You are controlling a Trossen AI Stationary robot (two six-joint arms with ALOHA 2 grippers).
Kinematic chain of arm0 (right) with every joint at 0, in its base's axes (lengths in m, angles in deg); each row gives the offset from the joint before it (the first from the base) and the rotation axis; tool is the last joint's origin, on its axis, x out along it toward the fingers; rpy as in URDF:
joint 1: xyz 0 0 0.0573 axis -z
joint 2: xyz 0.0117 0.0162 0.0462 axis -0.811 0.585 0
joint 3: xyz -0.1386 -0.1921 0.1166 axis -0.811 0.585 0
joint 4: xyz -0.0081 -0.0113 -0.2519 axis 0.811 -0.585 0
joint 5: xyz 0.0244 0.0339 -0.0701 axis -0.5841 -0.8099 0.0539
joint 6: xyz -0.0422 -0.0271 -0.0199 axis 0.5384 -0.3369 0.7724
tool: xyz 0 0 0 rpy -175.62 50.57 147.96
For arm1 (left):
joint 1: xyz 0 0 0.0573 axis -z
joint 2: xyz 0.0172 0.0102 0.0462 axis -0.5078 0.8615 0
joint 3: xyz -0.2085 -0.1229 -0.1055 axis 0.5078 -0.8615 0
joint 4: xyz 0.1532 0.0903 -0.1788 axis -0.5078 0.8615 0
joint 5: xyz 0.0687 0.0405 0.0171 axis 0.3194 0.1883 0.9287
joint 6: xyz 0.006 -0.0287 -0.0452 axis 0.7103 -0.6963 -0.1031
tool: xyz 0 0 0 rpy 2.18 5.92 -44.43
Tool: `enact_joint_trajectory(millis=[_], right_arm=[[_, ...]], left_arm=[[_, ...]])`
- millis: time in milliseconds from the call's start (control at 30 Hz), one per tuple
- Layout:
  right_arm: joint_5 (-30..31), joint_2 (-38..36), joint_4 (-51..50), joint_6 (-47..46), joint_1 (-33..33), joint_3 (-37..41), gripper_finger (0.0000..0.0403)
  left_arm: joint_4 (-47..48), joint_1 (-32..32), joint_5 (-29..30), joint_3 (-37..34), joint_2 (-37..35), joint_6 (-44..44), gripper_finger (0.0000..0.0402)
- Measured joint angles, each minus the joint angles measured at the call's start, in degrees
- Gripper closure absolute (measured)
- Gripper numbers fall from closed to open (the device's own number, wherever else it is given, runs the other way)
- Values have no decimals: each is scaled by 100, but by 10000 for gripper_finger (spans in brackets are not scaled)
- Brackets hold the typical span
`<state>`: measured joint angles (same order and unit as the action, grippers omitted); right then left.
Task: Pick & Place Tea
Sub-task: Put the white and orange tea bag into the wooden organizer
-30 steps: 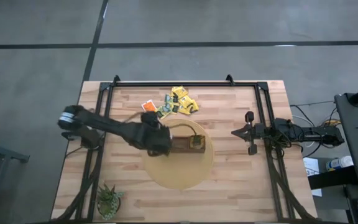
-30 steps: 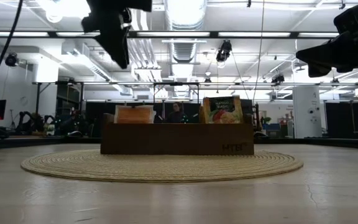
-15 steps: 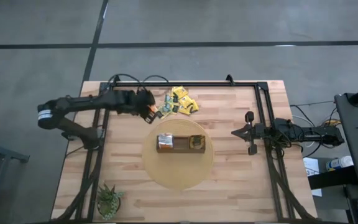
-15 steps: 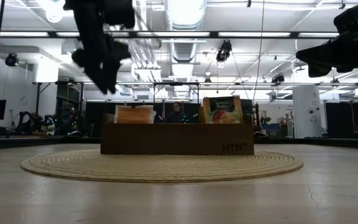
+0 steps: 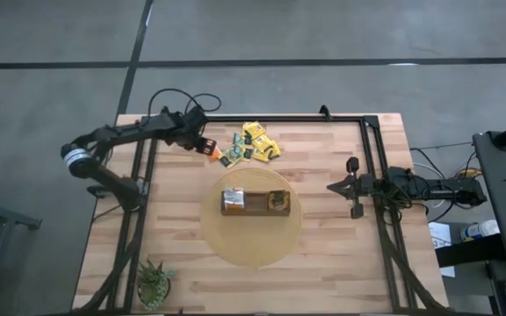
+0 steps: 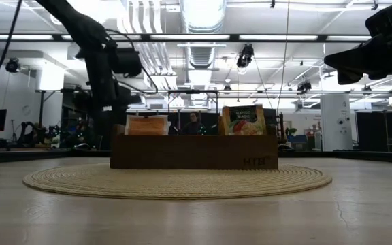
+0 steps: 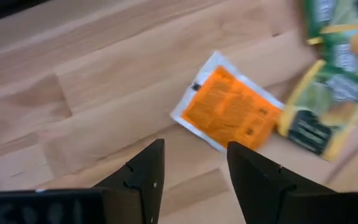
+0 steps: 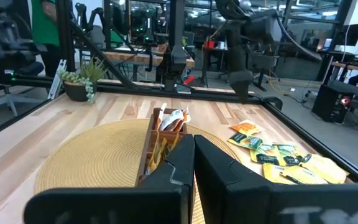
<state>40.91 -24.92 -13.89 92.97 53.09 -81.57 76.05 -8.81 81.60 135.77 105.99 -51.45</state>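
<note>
A small potted plant [image 5: 155, 283] is sitting at the near left corner of the wooden counter [image 5: 341, 254]. Farther in, a round woven mat [image 5: 251, 239] is lying at the counter's middle, carrying a long brown box [image 5: 255, 202]; an orange sachet is standing upright in the box's left end and a green-and-orange one in its right end. Level with the box, at the right edge, the right claw [image 5: 334, 187] is waiting with its fingers pressed fully together and gripping nothing. Beyond the mat, toward the far edge, the loose tea sachets [image 5: 255, 145] are lying in a scattered heap of yellow and green packets. One orange sachet [image 7: 230, 111] is resting flat just left of that heap, its edge touching a green packet [image 7: 319, 106]. The left claw [image 5: 202, 145] is hovering right over this orange sachet with its fingers spread apart and nothing between them, the sachet showing just ahead of the fingertips.
</note>
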Motion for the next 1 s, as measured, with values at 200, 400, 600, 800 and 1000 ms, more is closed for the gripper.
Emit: enact_joint_trajectory(millis=[200,400,600,800,1000], right_arm=[[0,0,0,0,0,-1,394],[2,1,0,0,0,0,394],[0,0,0,0,-1,0,394],[0,0,0,0,0,-2,394],[1,0,0,0,0,-1,394]], left_arm=[[-640,-142,-141,0,618,205,234],[-1001,-358,-286,2,1193,427,234],[-1010,-481,-270,17,1408,432,234],[-1008,-481,-303,7,1344,432,234],[-960,-481,-395,7,1337,589,251]])
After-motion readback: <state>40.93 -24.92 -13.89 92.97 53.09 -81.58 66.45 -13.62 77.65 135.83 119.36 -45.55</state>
